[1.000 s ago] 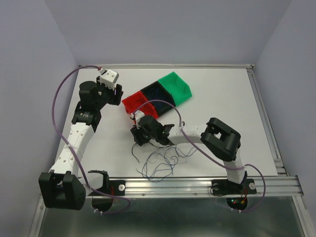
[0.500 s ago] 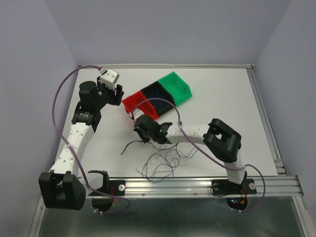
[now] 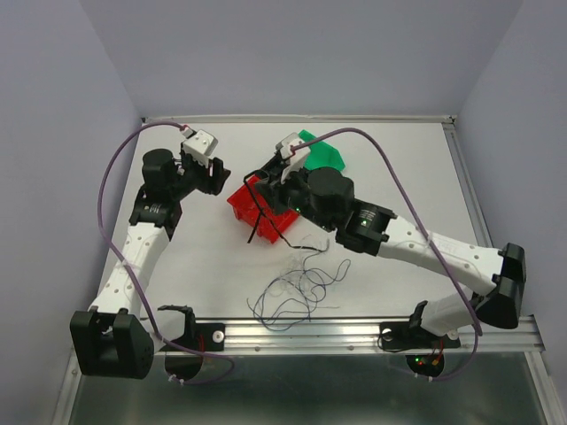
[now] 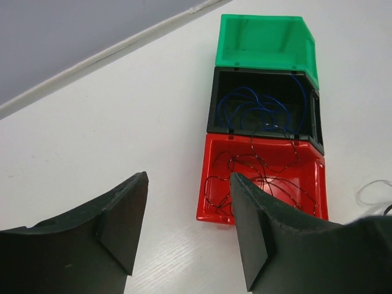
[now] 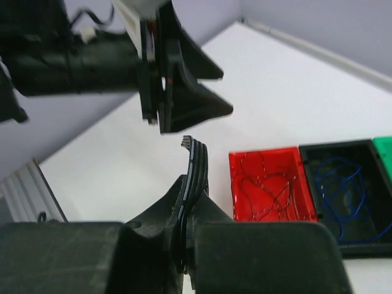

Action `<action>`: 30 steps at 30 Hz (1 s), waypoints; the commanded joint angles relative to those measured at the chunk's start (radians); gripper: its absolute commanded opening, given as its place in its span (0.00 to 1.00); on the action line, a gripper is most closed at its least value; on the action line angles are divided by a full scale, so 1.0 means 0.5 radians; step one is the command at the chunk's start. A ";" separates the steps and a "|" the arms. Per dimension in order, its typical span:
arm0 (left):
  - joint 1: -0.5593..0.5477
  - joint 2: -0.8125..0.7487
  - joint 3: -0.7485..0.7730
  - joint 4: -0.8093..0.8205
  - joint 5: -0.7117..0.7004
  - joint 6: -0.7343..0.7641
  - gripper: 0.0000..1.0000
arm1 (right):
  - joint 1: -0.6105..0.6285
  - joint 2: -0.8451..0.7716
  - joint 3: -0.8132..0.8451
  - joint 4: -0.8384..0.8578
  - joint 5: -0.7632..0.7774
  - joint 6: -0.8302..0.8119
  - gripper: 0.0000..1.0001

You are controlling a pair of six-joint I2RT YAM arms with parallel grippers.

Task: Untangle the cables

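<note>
Cables [image 4: 269, 177] are lying in the red bin [image 4: 263, 144], blue cables [image 4: 257, 110] in the adjoining black bin [image 4: 215, 101]. Right gripper [image 5: 193, 144] is pinching a black cable [image 3: 254, 217]; left gripper [image 4: 190, 184] is gaping wide.

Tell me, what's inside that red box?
A few thin dark cables lie looped across the floor of the red box. The left gripper hides part of its near edge.

Bright even light, soft faint shadows, right fingers [image 5: 195, 171] blurred up close
</note>
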 commanded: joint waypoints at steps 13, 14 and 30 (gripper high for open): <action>0.018 -0.156 -0.256 0.563 0.968 -0.176 0.68 | 0.022 -0.239 0.152 0.500 0.194 -0.101 0.01; 0.018 -0.172 -0.283 0.615 0.983 -0.207 0.68 | 0.022 -0.230 0.173 0.531 0.194 -0.113 0.01; -0.092 -0.052 -0.416 0.822 1.585 -0.032 0.73 | 0.022 -0.092 0.514 0.822 0.191 -0.141 0.00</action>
